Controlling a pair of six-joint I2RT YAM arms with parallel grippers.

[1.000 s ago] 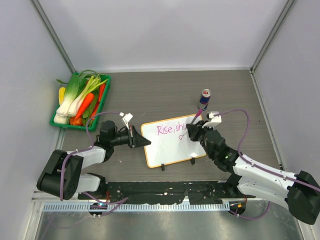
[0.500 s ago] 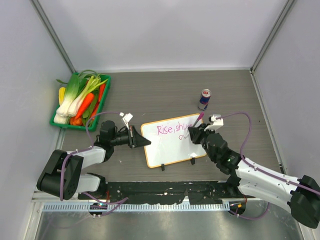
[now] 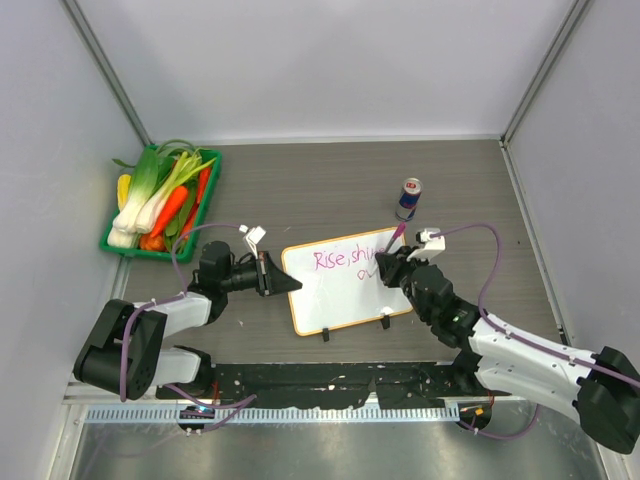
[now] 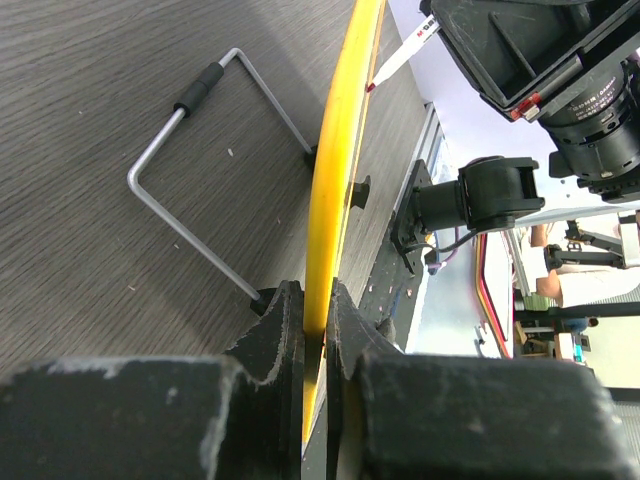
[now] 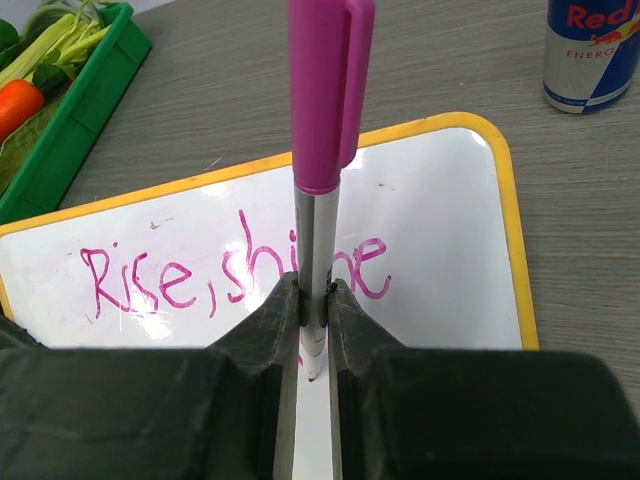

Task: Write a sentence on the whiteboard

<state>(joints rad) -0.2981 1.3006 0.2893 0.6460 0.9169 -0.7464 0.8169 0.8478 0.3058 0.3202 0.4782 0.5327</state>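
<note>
The whiteboard (image 3: 335, 295) with its orange frame lies at the table's middle front. The sentence (image 3: 340, 259) in pink marker reads "Rise, shine", with a small scribble (image 3: 363, 273) beneath. My left gripper (image 3: 284, 275) is shut on the board's left edge; the left wrist view shows the frame (image 4: 340, 150) pinched between its fingers (image 4: 315, 300). My right gripper (image 3: 386, 263) is shut on a pink marker (image 3: 398, 234) over the board's right part. In the right wrist view the marker (image 5: 322, 120) stands upright in the gripper (image 5: 315, 300), its tip down by the board (image 5: 440, 270) below the words (image 5: 170, 275).
A Red Bull can (image 3: 408, 198) stands just behind the board's right corner, also in the right wrist view (image 5: 590, 50). A green tray of vegetables (image 3: 160, 200) sits at the back left. A wire stand (image 4: 190, 170) sticks out from the board's back.
The writing has grown beneath "Rise, shine". My right gripper moved the marker a little right along the line. The left gripper has stayed on the board's edge.
</note>
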